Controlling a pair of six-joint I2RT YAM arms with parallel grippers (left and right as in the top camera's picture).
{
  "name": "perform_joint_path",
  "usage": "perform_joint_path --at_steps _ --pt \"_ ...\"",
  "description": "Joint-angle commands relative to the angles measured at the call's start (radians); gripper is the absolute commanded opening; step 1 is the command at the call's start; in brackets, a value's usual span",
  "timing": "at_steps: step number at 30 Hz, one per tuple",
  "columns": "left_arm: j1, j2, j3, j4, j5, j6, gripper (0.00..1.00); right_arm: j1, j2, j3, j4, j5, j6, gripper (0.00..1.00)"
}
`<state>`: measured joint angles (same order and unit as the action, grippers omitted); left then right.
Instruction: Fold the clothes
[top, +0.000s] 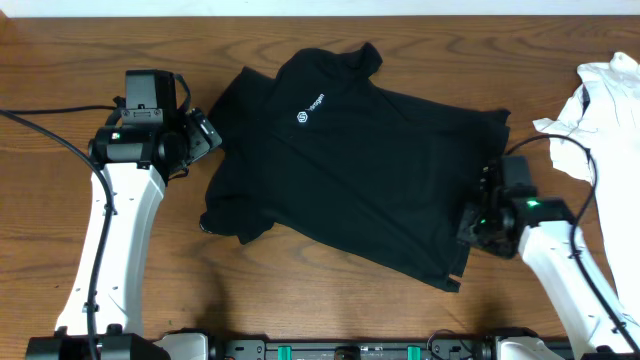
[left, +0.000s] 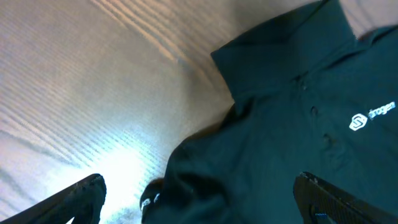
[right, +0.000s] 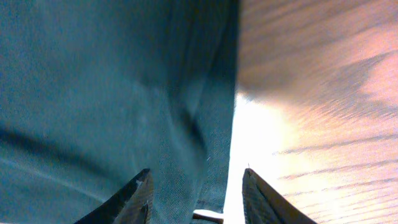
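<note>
One black polo shirt lies spread on the wooden table, a little wrinkled. Its collar is at about 12 o'clock and its lowest corner at about 5 o'clock, so I judge that the long axis runs obliquely between these two. The small white logo faces up.

The left gripper stands at the 9 o'clock edge of the shirt, just beside the shoulder and sleeve. From it the cloth lies toward 3 o'clock. In the left wrist view its fingers are spread wide, with the sleeve fabric below and between them. They hold nothing.

The right gripper stands at the opposite edge, at about 4 o'clock, and from it the cloth lies toward 9 o'clock. In the right wrist view its fingertips are about half open. The straight border of the shirt runs between them, with bare wood on the other side. I do not see them pinch the cloth.

So each arm is nearest to its own side of the shirt, and a fold across the long axis probably needs both edges taken together.

By count there are two garments. The second is one white garment, crumpled at 2 o'clock on the table, apart from the black shirt. There are two arms with one gripper each.
</note>
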<state>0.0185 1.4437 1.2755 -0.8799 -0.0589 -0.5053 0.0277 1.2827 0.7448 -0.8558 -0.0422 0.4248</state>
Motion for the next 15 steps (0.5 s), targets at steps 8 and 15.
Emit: perform_joint_path --at_steps 8,15 --pt "0.002 -0.006 -0.026 -0.255 0.146 -0.047 0.66 -0.084 -0.002 0.044 0.033 -0.018 -0.064 0.99" --pt "0.002 -0.006 -0.200 -0.211 0.161 -0.050 0.13 -0.084 -0.002 0.044 0.033 -0.018 -0.063 0.99"
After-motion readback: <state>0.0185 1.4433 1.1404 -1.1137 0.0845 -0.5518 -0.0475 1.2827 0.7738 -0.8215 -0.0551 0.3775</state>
